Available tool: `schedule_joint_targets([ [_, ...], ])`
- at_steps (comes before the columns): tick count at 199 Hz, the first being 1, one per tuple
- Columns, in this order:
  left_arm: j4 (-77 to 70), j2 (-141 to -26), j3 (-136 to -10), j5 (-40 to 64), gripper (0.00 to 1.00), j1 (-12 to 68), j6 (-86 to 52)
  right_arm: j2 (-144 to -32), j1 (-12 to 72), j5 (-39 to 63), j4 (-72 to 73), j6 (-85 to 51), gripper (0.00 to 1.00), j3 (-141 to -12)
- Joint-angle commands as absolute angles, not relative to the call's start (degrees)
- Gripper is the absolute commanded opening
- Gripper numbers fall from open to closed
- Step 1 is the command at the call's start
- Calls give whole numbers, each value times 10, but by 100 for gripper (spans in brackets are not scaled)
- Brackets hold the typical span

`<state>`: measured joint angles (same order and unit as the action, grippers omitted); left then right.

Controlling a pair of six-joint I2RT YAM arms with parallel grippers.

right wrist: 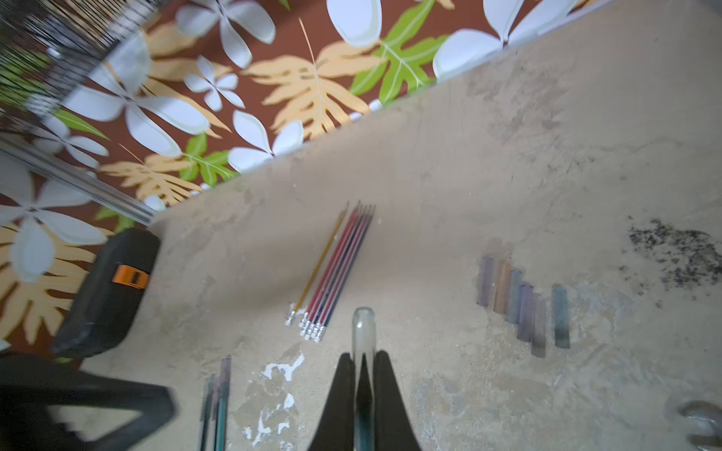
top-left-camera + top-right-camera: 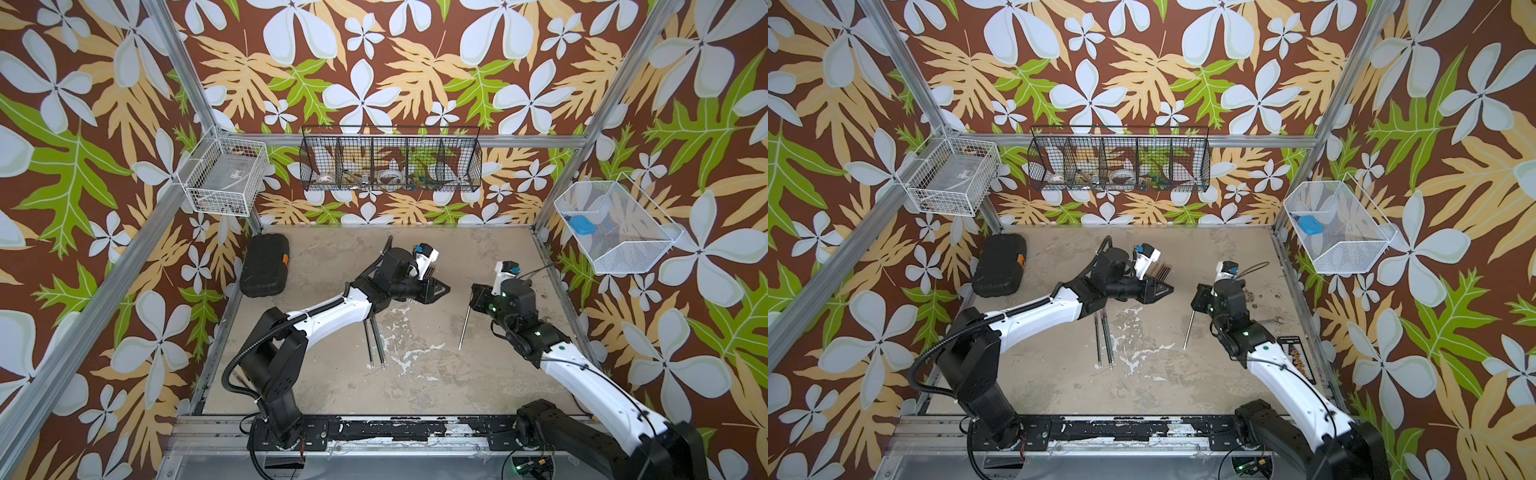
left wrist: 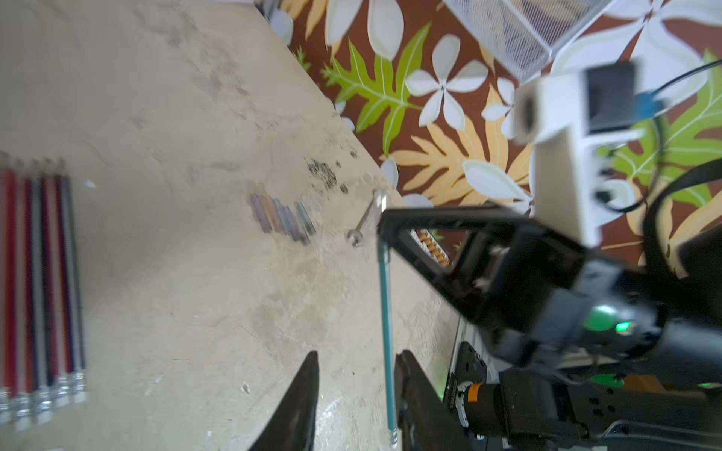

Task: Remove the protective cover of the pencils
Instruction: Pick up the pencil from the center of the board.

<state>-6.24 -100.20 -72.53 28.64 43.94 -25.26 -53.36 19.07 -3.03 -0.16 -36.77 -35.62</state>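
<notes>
Table: a rough, mottled beige slab [image 2: 316, 382] with flakes of white paint near its middle.
Right claw: its two black tapered fingers were pressed together on the clear cover; the right claw [image 1: 364, 355] sat at about 3 o'clock from the table's middle.
Clear cover: a glassy, round-ended tube [image 1: 363, 324] that stuck out past the fingertips, with a darker core lower down between them.
Teal pencil: long, thin and straight [image 2: 464, 324]. It ran from the right claw toward 6 o'clock and ended in a small silvery band. Whether that end touched the table could not be told.
Left claw: its black pointed fingers stood apart and held nothing. The left claw [image 2: 446, 288] sat just at 9 o'clock of the right claw, apart from the teal pencil.
Pencil row: slim red, pink and dark blue sticks [image 1: 340, 273] lay touching side by side at about 12 o'clock. Their silvery ends were lined up, and a yellow one lay slightly splayed off beside them.
Dark pencils: two or three black and teal sticks [image 2: 1104, 340] lay parallel at about 8 o'clock, partly under the left arm.
Loose covers: short translucent tubes [image 1: 523, 308], tinted purple, orange, blue and grey, lay flat in a slanted rank between the pencil row and the wrench.
Wrench: small, shiny metal [image 2: 1273, 321], at 3 o'clock near the table's edge.
Case: black, matt, round-cornered plastic [image 2: 266, 270] with an orange latch, in the 10 o'clock corner.
</notes>
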Motion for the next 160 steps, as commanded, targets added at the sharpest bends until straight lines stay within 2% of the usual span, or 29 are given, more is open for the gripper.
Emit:
schedule_joint_targets([
  [1, -46, -1016, -740, 293, 37, 467, -227, -464, 183, -41, 40, -376, 0, -328],
  [25, -43, -1024, -742, 288, 39, 492, -215, -428, 183, -51, 23, -387, 0, -331],
  [68, -20, -1031, -754, 276, 40, 518, -194, -442, 183, -36, 4, -416, 0, -362],
  [160, -8, -1037, -762, 275, 40, 522, -192, -466, 183, -24, 33, -454, 0, -383],
])
